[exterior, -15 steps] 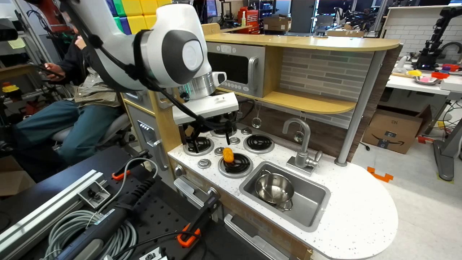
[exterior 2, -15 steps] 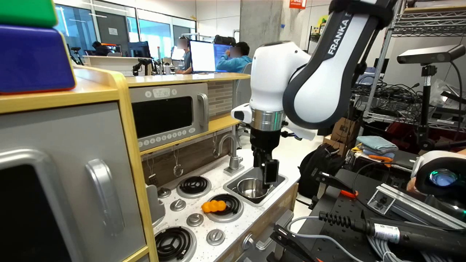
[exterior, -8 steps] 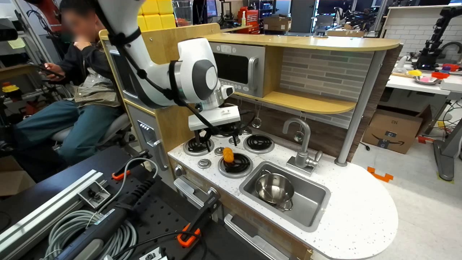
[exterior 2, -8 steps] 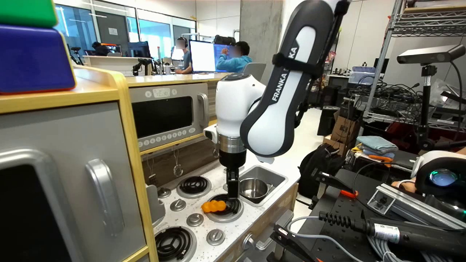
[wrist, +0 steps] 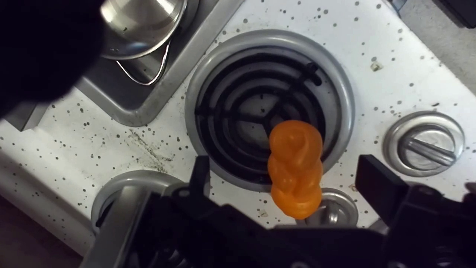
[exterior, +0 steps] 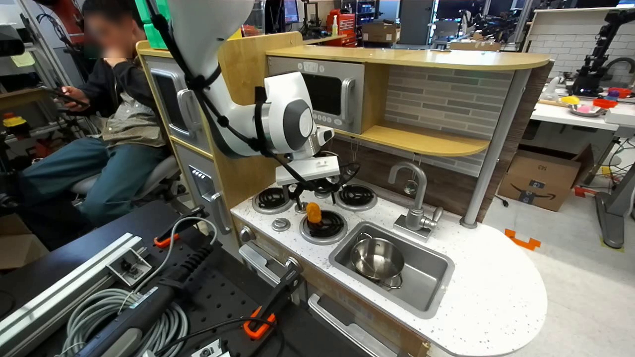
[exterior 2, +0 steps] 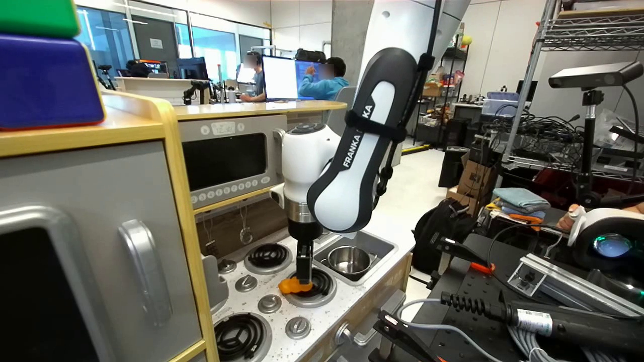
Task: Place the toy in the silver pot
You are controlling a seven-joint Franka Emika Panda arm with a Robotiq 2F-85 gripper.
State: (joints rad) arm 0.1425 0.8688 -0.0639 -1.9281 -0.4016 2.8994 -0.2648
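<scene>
Table (exterior: 496, 282): white, with dark specks
Toy (wrist: 295, 167): orange, lies across the edge of one burner (wrist: 256, 117)
Hand (wrist: 288, 175): wide, toy between its fingers in the wrist view
Pot (exterior: 378, 259): silver, sits inside the sink (exterior: 427, 297)

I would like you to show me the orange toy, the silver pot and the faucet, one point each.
Orange toy (wrist: 295, 169), in the wrist view, on its lumpy middle.
Silver pot (exterior: 377, 259), in an exterior view, on its bare inside.
Faucet (exterior: 421, 194), in an exterior view, on its neck.
</scene>
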